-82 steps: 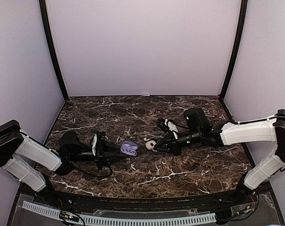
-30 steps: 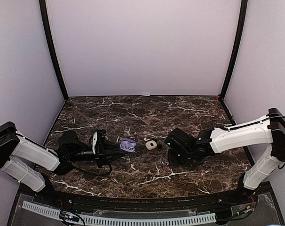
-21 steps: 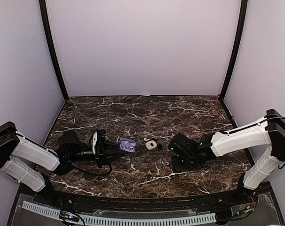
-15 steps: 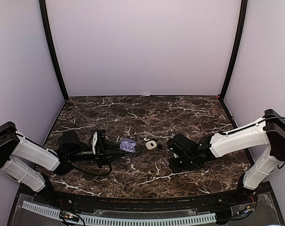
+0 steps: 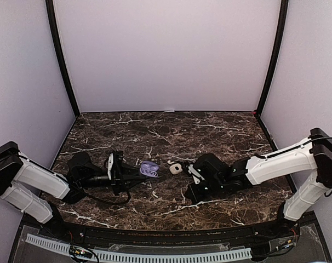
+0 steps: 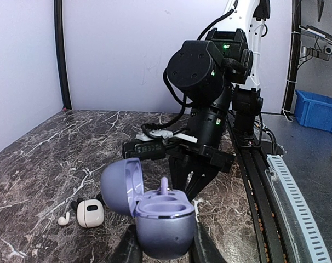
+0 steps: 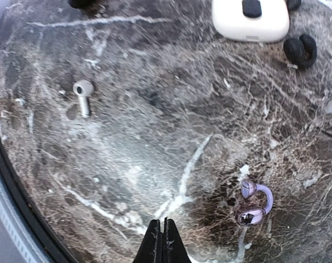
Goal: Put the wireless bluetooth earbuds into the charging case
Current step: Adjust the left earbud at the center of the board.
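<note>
Left gripper (image 6: pixel 165 253) clamps the purple charging case (image 6: pixel 160 219) low on its body, one finger on each side, holding it upright over the marble table (image 6: pixel 40 148) with its lid swung open and tilted back to the left; a slim purple stem rising from the case's tray may be a bud already seated, though the wrist view is too tight to be sure. Facing it, the right gripper (image 7: pixel 162 241) points down at the table with its jaws pressed together and nothing between them; a purple earbud (image 7: pixel 253 205) lies loose on the marble just beside the tips, apart from them. Farther off, a white earbud (image 7: pixel 83 94) with a short stem lies alone; a white case (image 7: pixel 251 19) sits at the frame's top edge, a dark earbud (image 7: pixel 300 49) just beside it. From above, the two arms meet mid-table, the white case between them.
</note>
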